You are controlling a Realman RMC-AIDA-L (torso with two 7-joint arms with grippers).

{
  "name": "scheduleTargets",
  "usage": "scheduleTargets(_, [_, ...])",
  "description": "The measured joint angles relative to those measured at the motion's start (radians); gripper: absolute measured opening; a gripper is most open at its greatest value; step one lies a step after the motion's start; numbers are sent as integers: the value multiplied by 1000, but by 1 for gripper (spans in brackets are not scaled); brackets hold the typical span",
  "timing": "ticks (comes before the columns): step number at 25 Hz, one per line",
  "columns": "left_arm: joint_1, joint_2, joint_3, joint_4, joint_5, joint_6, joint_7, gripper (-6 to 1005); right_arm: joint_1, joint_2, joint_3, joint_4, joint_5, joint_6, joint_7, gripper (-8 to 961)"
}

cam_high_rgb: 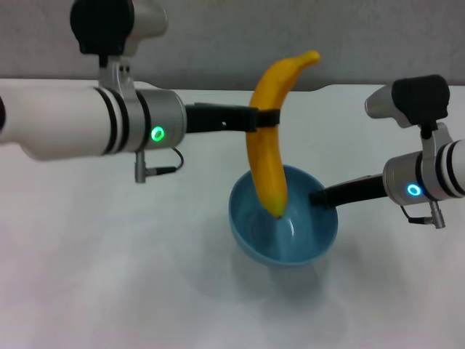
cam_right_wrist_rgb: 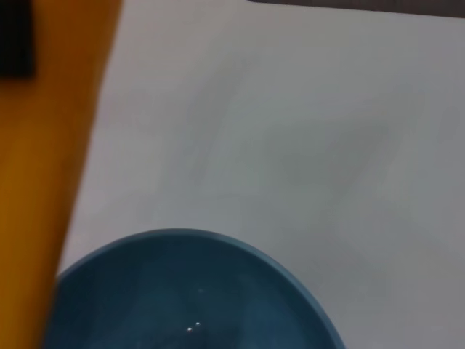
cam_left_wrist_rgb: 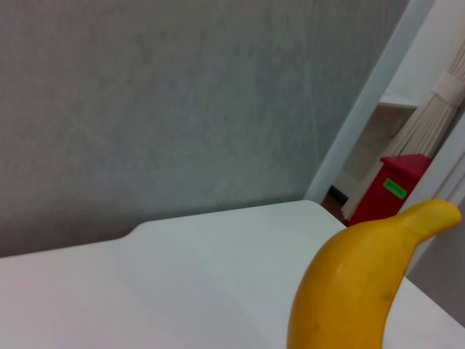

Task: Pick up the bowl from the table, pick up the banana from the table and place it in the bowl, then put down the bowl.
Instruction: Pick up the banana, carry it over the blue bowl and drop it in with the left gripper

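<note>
In the head view my left gripper point(cam_high_rgb: 265, 118) is shut on the yellow banana point(cam_high_rgb: 267, 153) near its upper third and holds it almost upright. The banana's lower tip hangs inside the light-blue bowl point(cam_high_rgb: 287, 243). My right gripper point(cam_high_rgb: 317, 196) is shut on the bowl's right rim and holds the bowl just above the white table point(cam_high_rgb: 109, 276), with a shadow under it. The left wrist view shows the banana's stem end point(cam_left_wrist_rgb: 363, 283) over the table. The right wrist view shows the bowl's inside point(cam_right_wrist_rgb: 189, 298) and the banana point(cam_right_wrist_rgb: 51, 145) beside it.
The table's far edge has a shallow notch point(cam_high_rgb: 218, 83) behind the banana, with a grey wall beyond. A red box point(cam_left_wrist_rgb: 389, 193) stands on the floor past the table's corner in the left wrist view.
</note>
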Motion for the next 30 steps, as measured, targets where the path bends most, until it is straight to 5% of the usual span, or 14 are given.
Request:
scheduleTargets(13, [60,-2,100,112,-349,147,309,595,16,-3,8,-9,12,-9,1,29])
scheduleTargets(24, [62,-3,115,149,-452,140,420,637,16,-4,11,-8,12,-9,8,29])
scheduleTargets(30, [63,5,64,145,-441,146,427,842,10,-7,11,-5,4,-8,14,29])
